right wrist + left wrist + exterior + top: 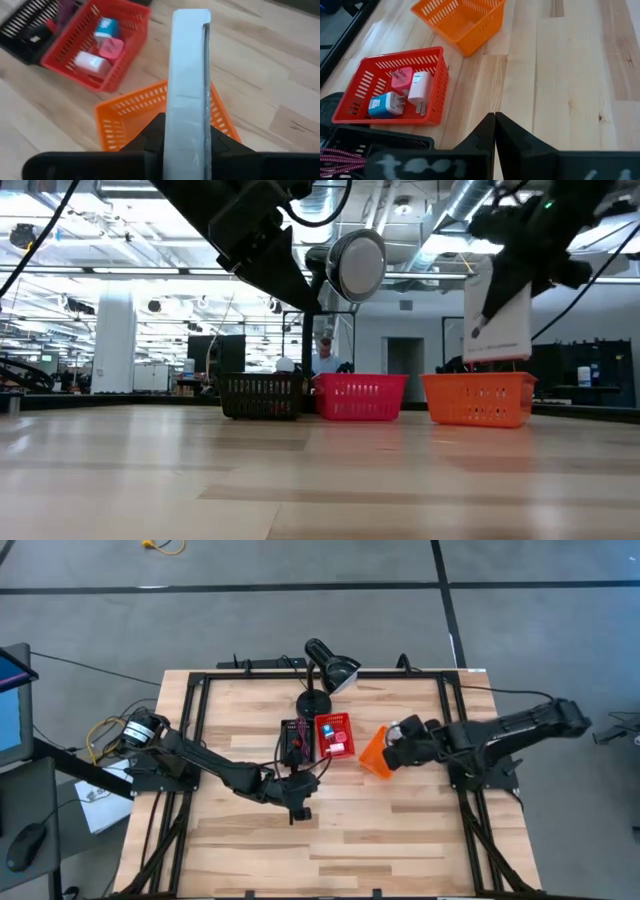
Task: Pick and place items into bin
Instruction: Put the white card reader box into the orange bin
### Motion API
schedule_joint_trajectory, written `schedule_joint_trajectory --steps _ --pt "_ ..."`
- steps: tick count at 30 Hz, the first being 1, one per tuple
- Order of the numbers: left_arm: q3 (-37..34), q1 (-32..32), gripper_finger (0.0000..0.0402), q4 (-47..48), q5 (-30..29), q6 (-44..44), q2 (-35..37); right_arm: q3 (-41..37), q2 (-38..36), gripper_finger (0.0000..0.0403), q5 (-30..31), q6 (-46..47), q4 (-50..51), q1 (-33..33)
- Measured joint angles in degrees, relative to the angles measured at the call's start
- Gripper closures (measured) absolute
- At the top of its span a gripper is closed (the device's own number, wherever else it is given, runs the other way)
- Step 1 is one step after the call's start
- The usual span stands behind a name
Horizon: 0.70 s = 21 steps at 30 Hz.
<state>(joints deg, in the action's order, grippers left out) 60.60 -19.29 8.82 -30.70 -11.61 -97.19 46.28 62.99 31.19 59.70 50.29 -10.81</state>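
Note:
My right gripper [399, 741] is shut on a white square card [497, 315], which hangs over the empty orange basket [478, 398]. The red basket [385, 90] holds a red-pink piece [401, 79], a white-pink piece [419, 88] and a blue cube [384, 104], all lying on its floor. A black basket [296, 741] beside it holds dark stick-like things and a maroon cord [337, 156]. My left gripper [495, 131] is shut and holds nothing; it hovers over bare table near the black basket's near side [298, 796]. My right gripper [187, 137] pinches the white card by its upper end [189, 117] between the two fingers, one finger [154, 134] on each flat face. The fingers point down from above. The card hangs upright below them, lifted clear, its lower edge [495, 358] just above the orange basket's rim.
A black desk lamp [328, 668] stands at the table's far edge behind the baskets, its head [358, 265] showing in the low view. The three baskets sit in a row at mid-table. Bare wooden table [400, 840] lies toward the near edge. A black frame borders the table.

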Motion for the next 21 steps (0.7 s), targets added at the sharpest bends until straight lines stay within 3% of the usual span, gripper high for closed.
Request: schedule_joint_trajectory --steps 7,12,21 --pt "0.0 0.0 0.0401 0.0 0.0 -1.0 0.0 0.0 6.5 0.0351 -7.4 -7.9 -9.0 4.8" --pt "0.0 0.0 0.0401 1.4 0.0 -1.5 0.0 0.0 12.6 0.0351 -12.7 -8.2 -12.3 7.7" --pt "0.1 0.0 0.0401 3.5 -0.2 -1.8 0.0 0.0 16.9 0.0351 -16.0 -10.5 -18.2 8.7"
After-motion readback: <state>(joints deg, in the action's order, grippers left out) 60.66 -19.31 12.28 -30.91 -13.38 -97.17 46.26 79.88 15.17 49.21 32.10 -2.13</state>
